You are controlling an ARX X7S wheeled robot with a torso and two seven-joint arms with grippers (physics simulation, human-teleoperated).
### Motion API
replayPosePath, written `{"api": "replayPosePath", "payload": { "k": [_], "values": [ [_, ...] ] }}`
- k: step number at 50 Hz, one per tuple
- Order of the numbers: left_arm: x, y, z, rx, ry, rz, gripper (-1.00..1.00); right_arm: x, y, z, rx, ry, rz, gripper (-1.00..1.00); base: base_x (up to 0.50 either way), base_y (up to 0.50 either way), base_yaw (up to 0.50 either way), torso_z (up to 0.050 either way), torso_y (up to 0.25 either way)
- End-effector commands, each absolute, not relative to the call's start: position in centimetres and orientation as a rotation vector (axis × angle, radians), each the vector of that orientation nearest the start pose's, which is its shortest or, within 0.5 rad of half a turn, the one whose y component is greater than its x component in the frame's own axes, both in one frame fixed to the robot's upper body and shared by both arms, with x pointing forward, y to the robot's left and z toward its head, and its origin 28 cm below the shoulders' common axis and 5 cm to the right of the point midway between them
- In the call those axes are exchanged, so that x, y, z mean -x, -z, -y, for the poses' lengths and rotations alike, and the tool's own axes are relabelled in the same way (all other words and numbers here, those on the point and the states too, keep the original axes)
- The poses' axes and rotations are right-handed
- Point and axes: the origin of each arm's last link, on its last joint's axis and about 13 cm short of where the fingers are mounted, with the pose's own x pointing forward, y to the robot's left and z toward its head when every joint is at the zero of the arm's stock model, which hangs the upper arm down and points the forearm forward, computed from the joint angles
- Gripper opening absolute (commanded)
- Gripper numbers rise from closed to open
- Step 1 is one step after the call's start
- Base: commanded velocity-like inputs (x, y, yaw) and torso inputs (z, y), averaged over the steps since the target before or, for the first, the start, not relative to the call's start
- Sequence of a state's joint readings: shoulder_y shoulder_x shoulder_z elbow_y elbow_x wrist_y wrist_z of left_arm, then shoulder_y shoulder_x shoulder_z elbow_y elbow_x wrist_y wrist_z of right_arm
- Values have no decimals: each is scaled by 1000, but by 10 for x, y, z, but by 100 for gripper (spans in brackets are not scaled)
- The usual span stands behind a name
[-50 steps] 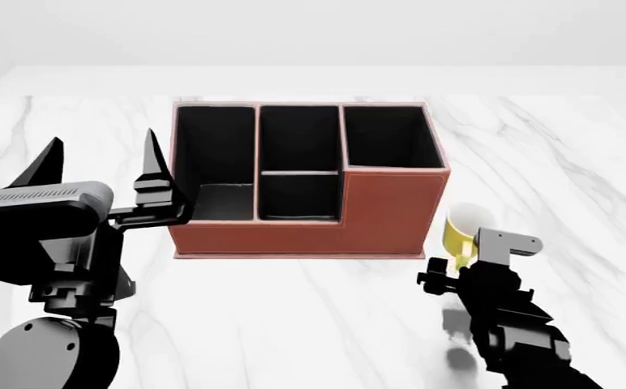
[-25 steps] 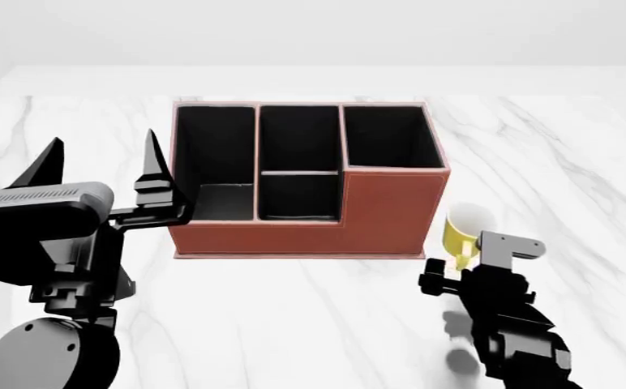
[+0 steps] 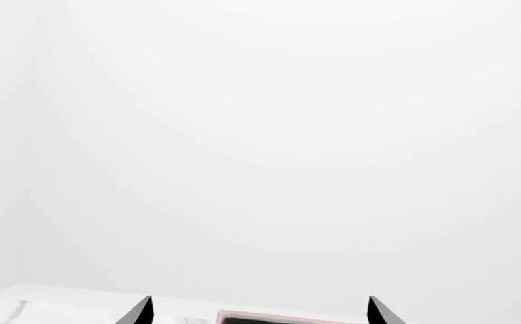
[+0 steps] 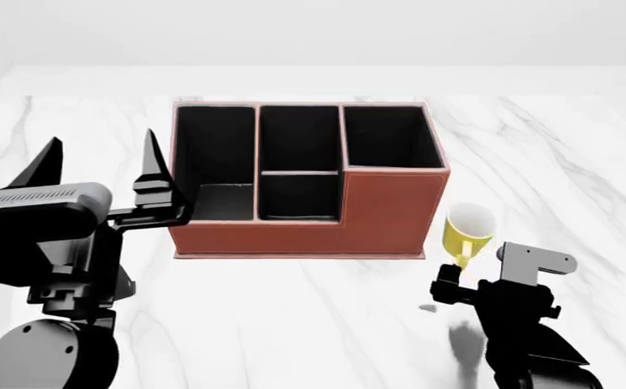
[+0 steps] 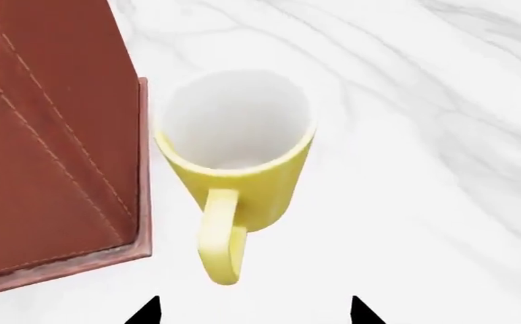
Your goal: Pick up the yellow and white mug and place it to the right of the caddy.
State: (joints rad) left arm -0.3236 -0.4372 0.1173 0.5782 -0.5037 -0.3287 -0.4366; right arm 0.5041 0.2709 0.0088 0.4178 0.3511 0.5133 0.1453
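The yellow and white mug stands upright on the marble table, just right of the caddy's front right corner, with its handle toward me. In the right wrist view the mug is close beside the caddy wall, with a thin gap showing. My right gripper is open and empty, just short of the handle; in its own view the tips stand apart with nothing between them. My left gripper is open and empty, raised left of the caddy, fingers pointing forward.
The marble table stretches around the caddy to a white wall behind. The left wrist view shows mostly wall, with the caddy's rim between the open fingertips.
My right gripper has drawn back toward me, away from the mug, which now shows in full. The mug and the left arm have not moved.
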Motion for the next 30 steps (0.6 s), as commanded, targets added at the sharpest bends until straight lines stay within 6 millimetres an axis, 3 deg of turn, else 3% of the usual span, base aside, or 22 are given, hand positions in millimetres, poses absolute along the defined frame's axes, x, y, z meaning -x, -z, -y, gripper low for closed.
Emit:
{"api": "replayPosePath", "payload": {
  "k": [1,30],
  "values": [
    [-234,-184,-237,79,-55,452,100,-280,-57,173,-76,230,-353,100,0,0,0,0,0],
    [-231,-185,-236,84,-50,459,100,-214,-143,147,30,237,-34,100,0,0,0,0,0]
  ]
}}
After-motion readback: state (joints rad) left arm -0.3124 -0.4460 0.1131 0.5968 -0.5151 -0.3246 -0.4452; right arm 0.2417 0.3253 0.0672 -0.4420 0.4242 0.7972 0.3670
